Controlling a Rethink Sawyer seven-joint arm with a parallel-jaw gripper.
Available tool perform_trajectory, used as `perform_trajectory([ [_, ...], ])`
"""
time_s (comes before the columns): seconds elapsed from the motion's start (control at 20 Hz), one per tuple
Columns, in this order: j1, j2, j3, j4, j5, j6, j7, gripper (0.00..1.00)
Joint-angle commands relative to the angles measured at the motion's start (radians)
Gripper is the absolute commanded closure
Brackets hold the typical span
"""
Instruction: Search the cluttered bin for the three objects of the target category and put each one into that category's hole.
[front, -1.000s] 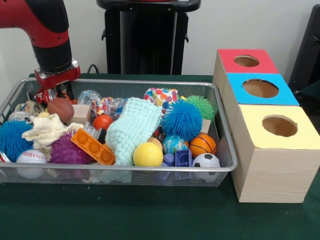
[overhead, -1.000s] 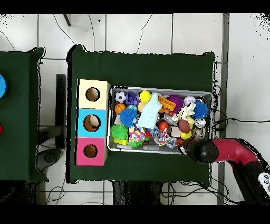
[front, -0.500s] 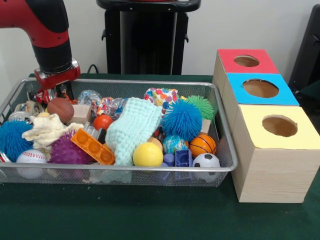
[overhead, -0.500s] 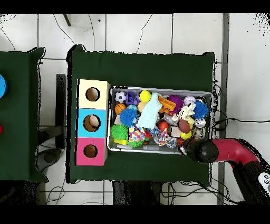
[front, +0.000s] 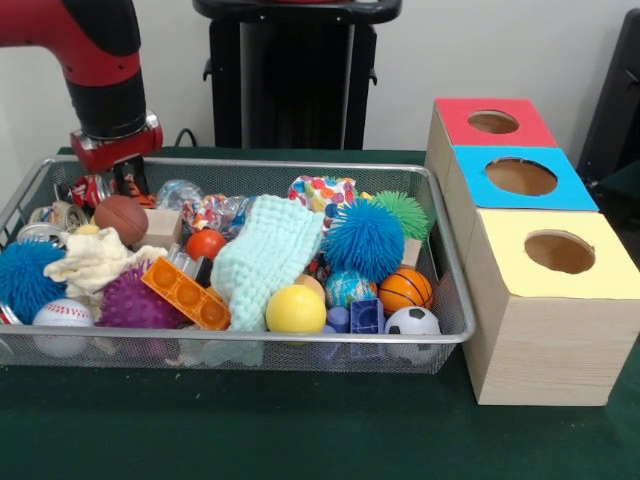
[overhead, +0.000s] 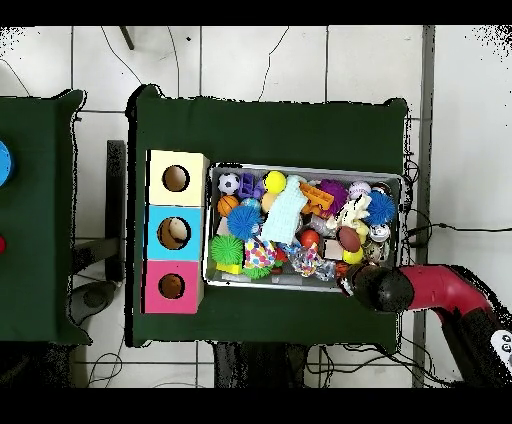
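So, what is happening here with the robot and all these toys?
The red arm's claw hangs low at one far corner of the wire bin, which is full of balls, blocks and cloths. It is near a brown ball; whether it holds anything cannot be told. Beside the bin's other end stand three wooden boxes. The hole in the red-topped one looks empty from here, so the sorting seems not far along.

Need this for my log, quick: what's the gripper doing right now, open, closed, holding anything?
Gripper: cannot be told; low over the bin's far corner.
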Motion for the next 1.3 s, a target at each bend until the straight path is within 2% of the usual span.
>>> perform_trajectory([
  [0.05,0.071,-0.03,-0.028,0.146,0.031,0.018,0.013,1.0],
  [0.2,0.121,-0.052,-0.013,0.16,0.034,-0.034,0.072,1.0],
  [0.35,0.185,-0.095,-0.026,0.162,0.06,-0.041,0.15,1.0],
  [0.65,0.254,-0.178,-0.033,0.178,0.117,-0.025,0.163,1.0],
  [0.75,0.279,-0.235,-0.04,0.18,0.123,-0.015,0.154,1.0],
  [0.95,0.287,-0.326,-0.033,0.193,0.182,0.022,0.107,1.0],
  [1.05,0.297,-0.363,-0.03,0.186,0.182,0.027,0.075,1.0],
  [1.3,0.31,-0.414,-0.02,0.146,0.174,0.036,0.007,1.0],
])
